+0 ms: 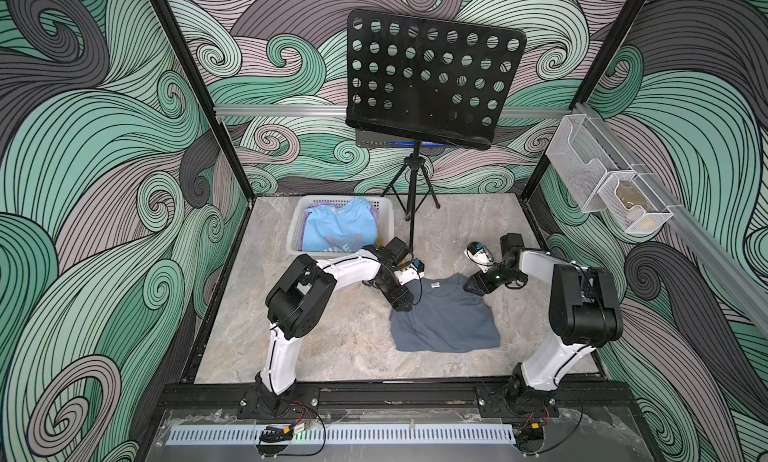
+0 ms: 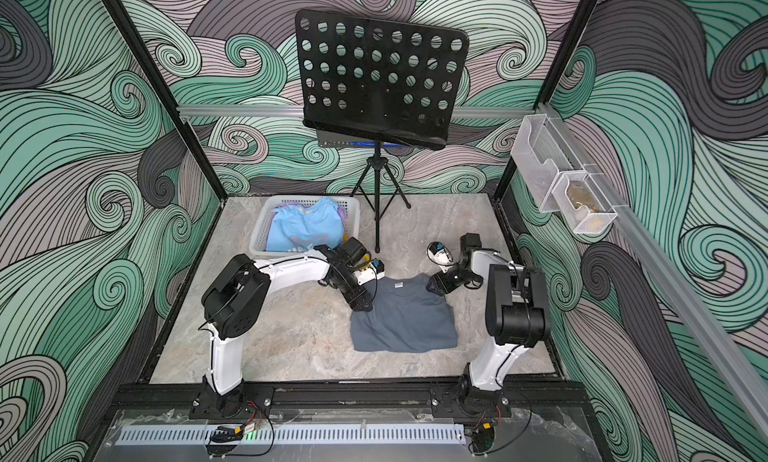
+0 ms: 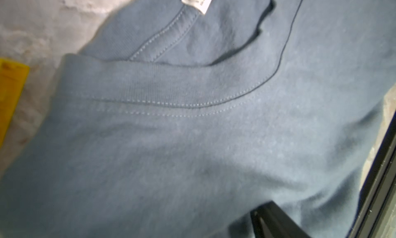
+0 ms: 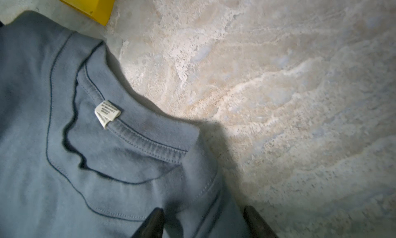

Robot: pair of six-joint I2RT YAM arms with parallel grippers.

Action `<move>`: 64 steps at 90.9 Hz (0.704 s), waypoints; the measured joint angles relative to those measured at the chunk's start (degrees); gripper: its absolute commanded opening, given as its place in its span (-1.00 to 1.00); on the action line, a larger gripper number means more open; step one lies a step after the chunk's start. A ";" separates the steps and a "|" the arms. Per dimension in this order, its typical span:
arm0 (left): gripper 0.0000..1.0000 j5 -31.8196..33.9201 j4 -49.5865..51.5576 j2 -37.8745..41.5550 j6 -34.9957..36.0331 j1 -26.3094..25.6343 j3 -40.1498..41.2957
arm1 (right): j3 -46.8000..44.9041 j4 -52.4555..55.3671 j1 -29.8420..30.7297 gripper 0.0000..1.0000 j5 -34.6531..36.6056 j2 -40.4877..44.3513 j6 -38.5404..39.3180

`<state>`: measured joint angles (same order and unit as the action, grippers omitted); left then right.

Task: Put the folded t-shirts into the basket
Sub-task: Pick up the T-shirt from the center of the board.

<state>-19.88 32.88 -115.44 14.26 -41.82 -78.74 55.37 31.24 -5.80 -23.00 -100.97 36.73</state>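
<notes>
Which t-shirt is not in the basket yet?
The plain grey t-shirt. It lies flat on the table, while the light blue t-shirt already sits in the white basket.

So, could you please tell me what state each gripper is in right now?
Left gripper: on the grey shirt; open.
Right gripper: open, astride the shirt's edge.

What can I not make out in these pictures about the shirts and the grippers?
- Basket: the light blue t-shirt covers what lies below; only a lavender edge shows, both top views.
- Grey t-shirt neck label: print too blurred, right wrist view.
- Left gripper: left wrist view cuts off its jaws, so how wide they are open is unclear.
</notes>
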 measured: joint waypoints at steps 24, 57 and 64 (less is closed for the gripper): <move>-0.35 -1.62 -6.62 -0.50 -3.58 0.02 2.05 | -2.32 -3.82 0.00 -0.56 -2.60 0.17 0.17; -1.00 -4.55 -12.11 6.23 -4.44 1.36 9.14 | -6.23 -3.21 -3.21 -1.00 -11.54 6.56 1.68; -1.00 -5.97 -12.11 7.78 -4.13 2.43 9.27 | -6.69 -3.23 -3.34 -1.00 -14.23 9.99 2.12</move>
<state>-25.85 20.78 -107.66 10.13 -39.40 -69.47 48.69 28.01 -9.15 -37.23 -90.98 38.85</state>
